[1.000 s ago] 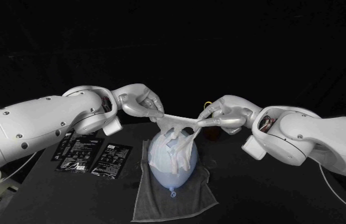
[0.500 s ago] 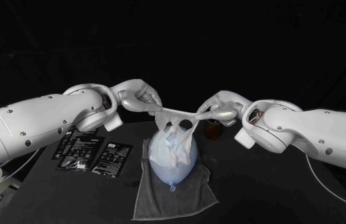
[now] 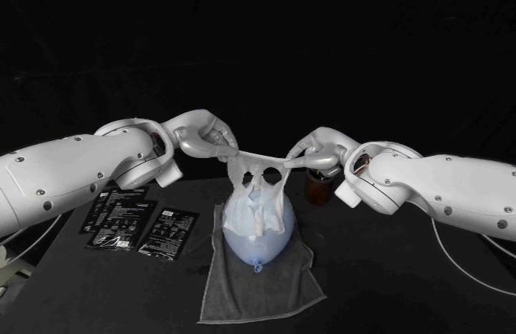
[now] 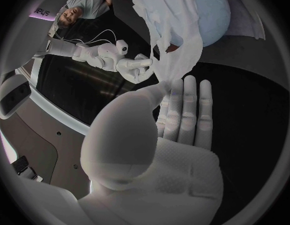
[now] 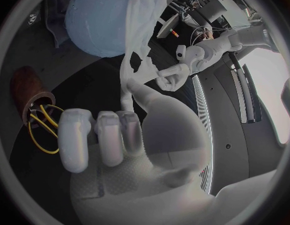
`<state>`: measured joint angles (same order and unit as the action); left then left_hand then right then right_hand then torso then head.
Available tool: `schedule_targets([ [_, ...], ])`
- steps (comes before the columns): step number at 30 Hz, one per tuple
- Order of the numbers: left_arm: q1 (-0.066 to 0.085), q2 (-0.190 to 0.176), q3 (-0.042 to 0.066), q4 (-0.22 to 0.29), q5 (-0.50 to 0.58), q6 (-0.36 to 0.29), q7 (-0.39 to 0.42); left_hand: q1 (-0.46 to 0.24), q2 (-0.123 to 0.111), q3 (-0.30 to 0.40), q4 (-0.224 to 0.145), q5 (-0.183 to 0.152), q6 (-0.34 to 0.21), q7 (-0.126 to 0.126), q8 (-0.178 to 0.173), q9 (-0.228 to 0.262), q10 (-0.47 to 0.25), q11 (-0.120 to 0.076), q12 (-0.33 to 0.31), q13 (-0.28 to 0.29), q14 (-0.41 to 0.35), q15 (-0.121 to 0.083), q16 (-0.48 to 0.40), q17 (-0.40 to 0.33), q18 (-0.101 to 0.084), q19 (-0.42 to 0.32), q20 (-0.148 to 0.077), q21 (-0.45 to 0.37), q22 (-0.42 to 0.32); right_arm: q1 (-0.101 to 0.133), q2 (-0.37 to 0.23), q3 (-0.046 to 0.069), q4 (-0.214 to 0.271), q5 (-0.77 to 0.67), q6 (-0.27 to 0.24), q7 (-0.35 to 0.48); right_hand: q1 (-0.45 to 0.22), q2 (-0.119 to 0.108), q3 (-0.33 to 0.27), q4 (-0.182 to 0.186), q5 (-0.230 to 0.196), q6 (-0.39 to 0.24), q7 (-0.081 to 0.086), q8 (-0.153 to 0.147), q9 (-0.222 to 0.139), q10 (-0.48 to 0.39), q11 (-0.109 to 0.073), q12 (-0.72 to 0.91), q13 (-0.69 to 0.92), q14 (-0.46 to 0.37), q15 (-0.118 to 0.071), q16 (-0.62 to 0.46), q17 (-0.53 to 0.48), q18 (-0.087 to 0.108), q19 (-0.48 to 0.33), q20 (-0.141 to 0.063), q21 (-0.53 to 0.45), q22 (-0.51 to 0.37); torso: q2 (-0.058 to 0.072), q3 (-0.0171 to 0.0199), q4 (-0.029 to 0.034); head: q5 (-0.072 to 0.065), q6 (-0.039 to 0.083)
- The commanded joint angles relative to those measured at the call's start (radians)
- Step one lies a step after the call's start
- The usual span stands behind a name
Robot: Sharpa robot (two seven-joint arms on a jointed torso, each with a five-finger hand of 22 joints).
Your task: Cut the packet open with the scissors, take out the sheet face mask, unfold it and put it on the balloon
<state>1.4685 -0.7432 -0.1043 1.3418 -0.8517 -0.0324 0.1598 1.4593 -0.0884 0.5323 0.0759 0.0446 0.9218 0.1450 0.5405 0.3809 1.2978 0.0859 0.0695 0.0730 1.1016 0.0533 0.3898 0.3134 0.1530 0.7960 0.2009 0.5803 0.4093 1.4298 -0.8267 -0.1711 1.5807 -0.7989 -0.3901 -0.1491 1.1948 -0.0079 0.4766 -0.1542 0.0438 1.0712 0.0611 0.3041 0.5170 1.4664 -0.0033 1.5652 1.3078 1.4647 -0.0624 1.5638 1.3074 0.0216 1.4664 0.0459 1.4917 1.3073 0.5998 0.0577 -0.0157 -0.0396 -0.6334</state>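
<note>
The white sheet mask (image 3: 258, 174) hangs unfolded in the air, stretched by its top edge between my two hands. My left hand (image 3: 211, 140) pinches one upper corner and my right hand (image 3: 313, 152) pinches the other. The mask's lower flaps trail onto the pale blue balloon (image 3: 258, 228), which lies on a grey towel (image 3: 258, 293). In the left wrist view my left hand (image 4: 176, 122) holds the mask (image 4: 177, 52) above the balloon (image 4: 210, 10). In the right wrist view my right hand (image 5: 117, 135) grips the mask (image 5: 142, 30) beside the balloon (image 5: 95, 20).
Three black packets (image 3: 138, 224) lie on the table left of the towel. A brown cup (image 3: 318, 191) stands behind the balloon on the right, under my right hand; it (image 5: 27, 92) holds yellow-handled scissors (image 5: 42, 127).
Both hands have moved slightly forward and the right one has come down, lowering the mask's top edge above the balloon. The mask now hangs longer, with its openings showing.
</note>
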Motion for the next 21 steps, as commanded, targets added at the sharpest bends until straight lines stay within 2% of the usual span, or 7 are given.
schedule_targets([
  [1, 0.001, 0.004, 0.001, -0.009, -0.01, -0.005, -0.015, 0.008, -0.002, 0.008, 0.0, 0.003, 0.006, -0.001, 0.004, 0.096, 0.007, 0.001, -0.004, 0.002, 0.008, 0.001, -0.006, 0.002, 0.013, -0.008, 0.0, 0.006, 0.002, -0.004, 0.012, -0.001, -0.026, -0.034, -0.022, -0.001, 0.013, 0.003, 0.004, -0.001, 0.005, 0.002, 0.0, 0.005, 0.03, 0.104, -0.009, 0.006, 0.263, 0.106, -0.007, 0.007, 0.263, -0.003, 0.07, -0.005, 0.004, 0.238, 0.0, 0.0002, -0.0011, 0.0, -0.004],
  [6, 0.0, 0.022, 0.001, -0.028, -0.012, 0.006, -0.035, 0.008, -0.002, 0.008, 0.0, 0.003, 0.006, -0.001, 0.004, 0.096, 0.007, 0.001, -0.004, 0.002, 0.008, 0.001, -0.006, 0.002, 0.013, -0.008, 0.0, 0.007, 0.003, -0.009, 0.033, -0.001, -0.058, -0.044, -0.012, -0.021, 0.014, 0.003, 0.005, -0.001, 0.005, 0.003, 0.0, 0.006, 0.031, 0.104, -0.009, 0.006, 0.263, 0.106, -0.007, 0.007, 0.263, -0.003, 0.069, -0.005, 0.003, 0.237, 0.0, 0.0006, -0.0003, 0.002, -0.009],
  [11, -0.015, 0.042, 0.0, -0.052, -0.027, 0.001, -0.061, 0.007, -0.002, 0.009, 0.001, 0.003, 0.007, -0.001, 0.003, 0.097, 0.008, 0.001, -0.004, 0.002, 0.009, 0.001, -0.007, 0.003, 0.013, -0.009, 0.0, 0.009, 0.005, -0.011, 0.048, -0.001, -0.09, -0.068, -0.007, -0.041, 0.014, 0.003, 0.005, -0.001, 0.005, 0.003, 0.0, 0.006, 0.031, 0.104, -0.009, 0.006, 0.263, 0.106, -0.007, 0.007, 0.263, -0.003, 0.069, -0.005, 0.003, 0.237, 0.0, 0.0006, -0.0025, 0.001, -0.013],
  [17, -0.033, 0.066, 0.0, -0.079, -0.068, -0.052, -0.081, 0.007, -0.002, 0.012, 0.001, 0.003, 0.008, -0.002, 0.001, 0.098, 0.009, 0.001, -0.004, 0.002, 0.011, 0.0, -0.007, 0.005, 0.014, -0.01, -0.001, 0.014, 0.009, -0.012, 0.054, -0.001, -0.114, -0.096, -0.02, -0.06, 0.013, 0.003, 0.006, -0.001, 0.005, 0.003, 0.0, 0.008, 0.032, 0.104, -0.009, 0.006, 0.263, 0.106, -0.006, 0.007, 0.263, -0.003, 0.07, -0.005, 0.004, 0.238, 0.001, 0.0007, -0.0005, -0.001, -0.016],
  [21, -0.04, 0.081, -0.001, -0.098, -0.089, -0.103, -0.087, 0.007, -0.004, 0.015, 0.001, 0.003, 0.01, -0.002, -0.001, 0.099, 0.011, 0.0, -0.003, 0.002, 0.013, 0.0, -0.008, 0.008, 0.015, -0.011, -0.002, 0.021, 0.014, -0.013, 0.051, -0.001, -0.119, -0.117, -0.026, -0.073, 0.013, 0.002, 0.006, -0.001, 0.005, 0.003, 0.0, 0.009, 0.032, 0.104, -0.009, 0.006, 0.263, 0.106, -0.006, 0.007, 0.263, -0.003, 0.07, -0.005, 0.005, 0.238, 0.001, 0.0005, -0.0021, -0.001, -0.019],
])
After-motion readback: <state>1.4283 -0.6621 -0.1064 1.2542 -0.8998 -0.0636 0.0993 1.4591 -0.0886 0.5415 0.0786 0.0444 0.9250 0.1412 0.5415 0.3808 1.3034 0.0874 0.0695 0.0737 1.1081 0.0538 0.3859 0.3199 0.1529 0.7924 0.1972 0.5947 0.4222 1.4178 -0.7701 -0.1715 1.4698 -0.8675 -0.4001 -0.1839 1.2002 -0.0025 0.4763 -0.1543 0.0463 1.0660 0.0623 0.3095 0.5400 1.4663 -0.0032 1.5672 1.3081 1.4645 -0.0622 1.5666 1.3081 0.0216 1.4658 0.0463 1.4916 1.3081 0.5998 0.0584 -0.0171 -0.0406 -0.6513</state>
